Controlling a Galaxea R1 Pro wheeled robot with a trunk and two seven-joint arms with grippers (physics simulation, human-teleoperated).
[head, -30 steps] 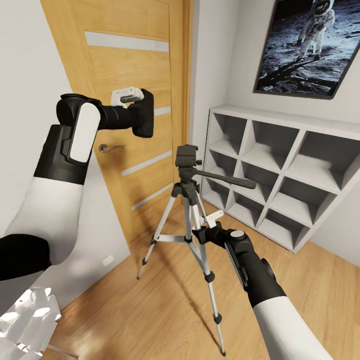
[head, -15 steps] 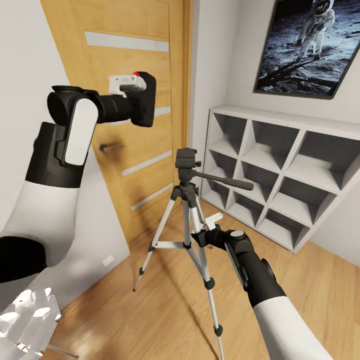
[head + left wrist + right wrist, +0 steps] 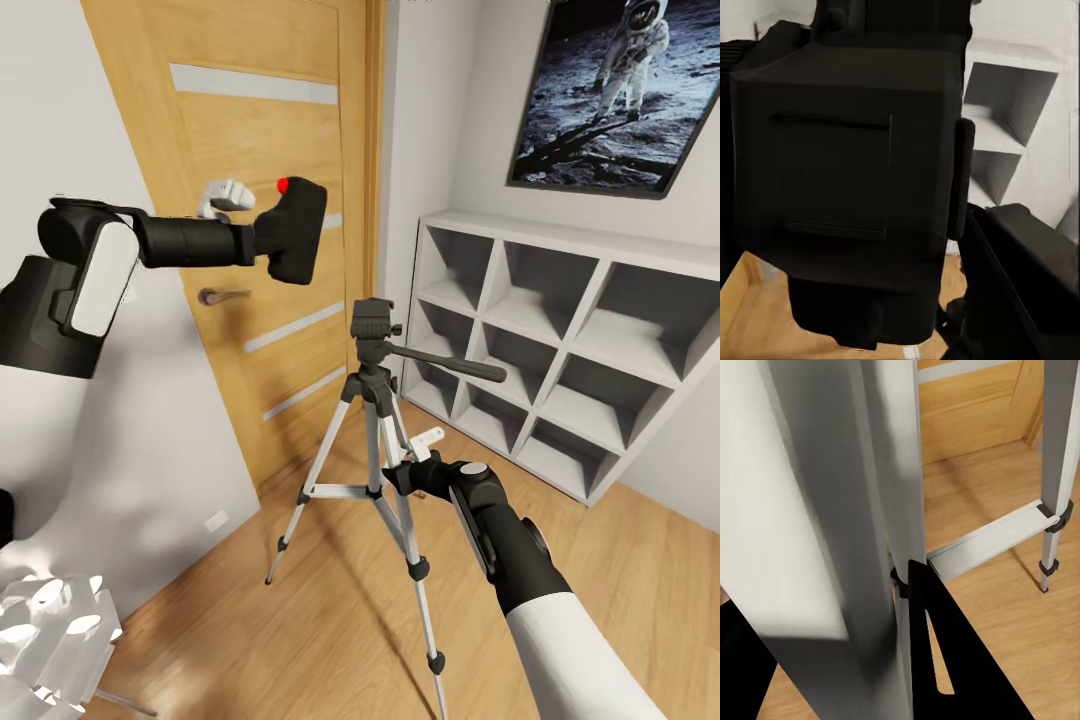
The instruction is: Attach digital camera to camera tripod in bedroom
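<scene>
Status: task judged approx. half done. The digital camera (image 3: 293, 228) is already picked up and is held in the air by the left gripper (image 3: 262, 232); mounting not yet done. The camera tripod (image 3: 378, 450) is standing on the wood floor (image 3: 300, 640) of the bedroom, legs spread, between the wooden door (image 3: 270, 200) and the white cube shelf (image 3: 560, 340). Its head (image 3: 373, 322) is bare, pan handle (image 3: 450, 362) pointing toward the shelf. Remaining: camera to be carried over the head, lowered and seated.

Camera posn.: above and to the robot's left of the tripod head, well apart from it, in front of the door. Red spot (image 3: 284, 185) is on its upper edge. In the left wrist view the camera's dark body (image 3: 847, 187) is seen close up, w/ shelf compartments behind.

Left arm: raised to about chest level, forearm approx. horizontal, reaching across toward the tripod. Jaws are closed on the camera; the white wrist-camera mount is visible behind it.

Right arm: extended forward and low, right gripper (image 3: 415, 450) at the upper leg section, below the tripod hub. In the right wrist view a silver leg (image 3: 889, 487) is seen between the fingers, v. close. Jaws appear clamped on the leg, presumably to steady the stand; actual contact not fully confirmed.

Risk noted: tripod may shift if the camera is pressed down off-centre.
</scene>
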